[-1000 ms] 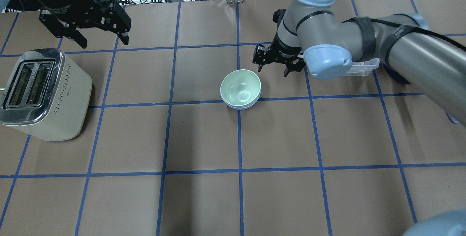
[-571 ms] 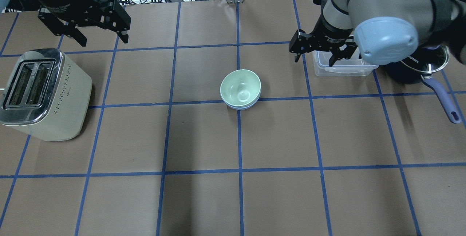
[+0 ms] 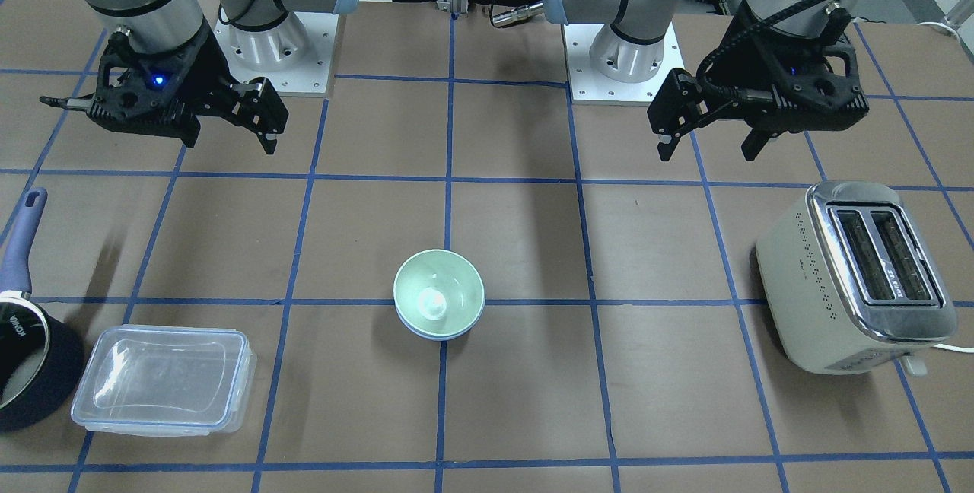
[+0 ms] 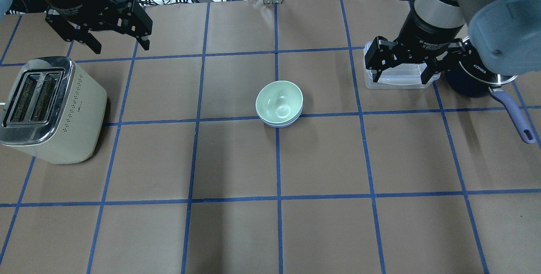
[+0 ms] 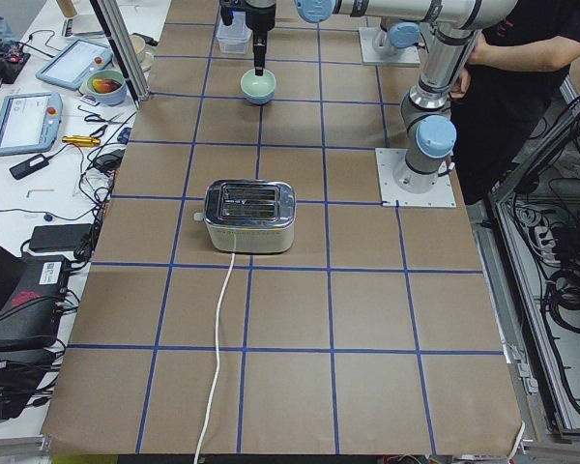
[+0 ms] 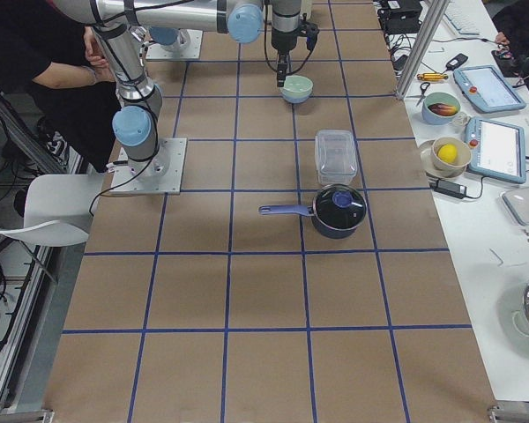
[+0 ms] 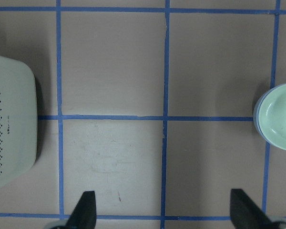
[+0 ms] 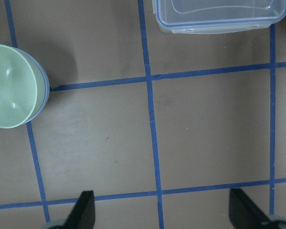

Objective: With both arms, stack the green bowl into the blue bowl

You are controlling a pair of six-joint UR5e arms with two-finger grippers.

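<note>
The pale green bowl [image 4: 279,102] sits nested inside the light blue bowl [image 4: 280,125] at the table's middle; only the blue rim shows under it. Both also show in the front view, the green bowl [image 3: 439,294] inside the blue bowl [image 3: 437,335]. My left gripper [image 4: 120,47] is open and empty, raised at the left over bare table beside the toaster. My right gripper [image 4: 400,78] is open and empty, raised over bare table at the right, short of the clear container. In the right wrist view the green bowl [image 8: 9,86] lies at the left edge. In the left wrist view it [image 7: 279,117] lies at the right edge.
A cream toaster [image 4: 46,109] stands at the left. A clear lidded container [image 3: 163,379] and a dark navy saucepan [image 4: 477,81] with a purple handle stand at the right. Cables, bowls and tablets lie beyond the table's far edge.
My right arm has swung away from the stacked bowls to the right, and its open gripper now hangs over bare table near the clear container. The left arm and the bowls have not moved.
</note>
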